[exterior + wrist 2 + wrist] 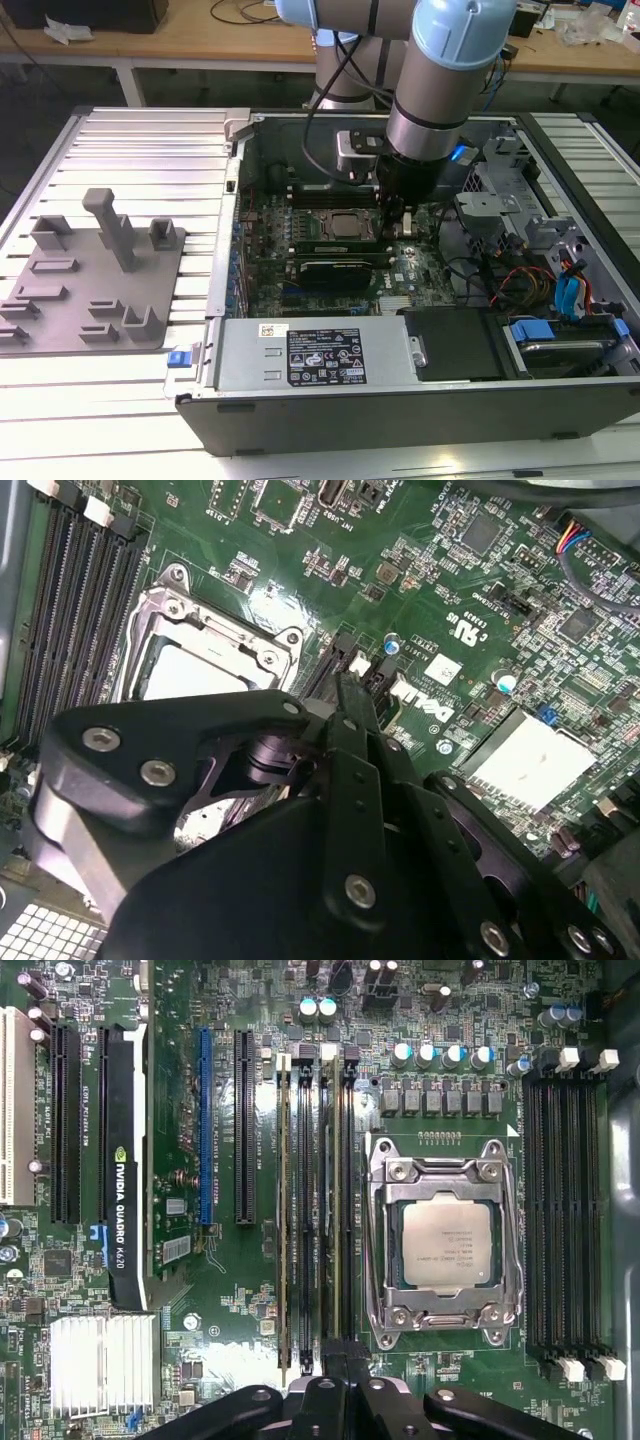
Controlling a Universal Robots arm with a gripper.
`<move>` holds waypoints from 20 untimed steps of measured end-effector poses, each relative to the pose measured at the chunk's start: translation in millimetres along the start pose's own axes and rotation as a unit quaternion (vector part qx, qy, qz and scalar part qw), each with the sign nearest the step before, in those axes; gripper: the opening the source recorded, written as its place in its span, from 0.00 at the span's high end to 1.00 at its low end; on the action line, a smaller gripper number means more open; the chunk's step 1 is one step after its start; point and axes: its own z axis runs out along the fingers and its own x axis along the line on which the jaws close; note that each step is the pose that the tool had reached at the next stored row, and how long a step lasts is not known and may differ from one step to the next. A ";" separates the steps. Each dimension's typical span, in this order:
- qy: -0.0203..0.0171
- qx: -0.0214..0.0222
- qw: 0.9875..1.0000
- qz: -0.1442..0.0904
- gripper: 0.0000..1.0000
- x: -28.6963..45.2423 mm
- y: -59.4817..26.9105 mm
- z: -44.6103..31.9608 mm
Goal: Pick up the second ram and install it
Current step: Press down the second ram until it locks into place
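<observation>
**Claw state.** In the first wrist view the claw [341, 1352] has its two fingers pressed together, with the tips over one end of the memory slot bank beside the CPU socket [447, 1243]. It cannot be determined whether a board edge is clamped between the fingers or whether the tips only bear on it.

**Location of the task item.** The second ram [333, 1200] stands on edge in a slot of the bank just beside the CPU socket, between the socket and the black graphics card [124, 1190]. It appears to be in the slot already. Whether it is fully seated cannot be confirmed. A further stick [284, 1220] occupies a slot of the same bank, farther from the socket. The slot bank [565, 1210] on the opposite side of the socket holds no sticks.

**Governing relation.** The long axis of the second ram runs parallel to the adjacent side of the CPU socket. The claw sits on that axis at one end of the stick, so the whole visible length extends away from the fingertips. The finger line matches the slot line.

**Exterior view.** The arm reaches down into the open computer case [230, 330], with the claw just beside the CPU socket. The case rests on the slatted tabletop [120, 150].
</observation>
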 end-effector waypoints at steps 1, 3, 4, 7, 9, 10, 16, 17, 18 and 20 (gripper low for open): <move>0.001 0.000 1.000 0.000 0.92 -0.2 0.2 -5.6; 0.001 0.000 1.000 0.000 0.92 -1.1 0.6 -18.6; 0.001 0.000 1.000 0.000 0.92 -1.2 0.6 -19.9; 0.001 0.000 1.000 0.000 0.92 -1.2 1.0 -20.0; 0.001 0.000 1.000 0.000 0.92 -1.1 5.5 -19.8; 0.001 0.001 1.000 0.000 0.92 -1.1 9.2 -19.6; 0.001 0.002 1.000 0.000 0.92 -0.7 42.0 -18.1; 0.001 0.002 1.000 0.000 0.92 -0.6 48.7 -17.7; 0.001 0.002 1.000 0.000 0.92 -0.5 59.6 -17.3; 0.001 0.002 1.000 0.000 0.92 -0.4 70.5 -16.8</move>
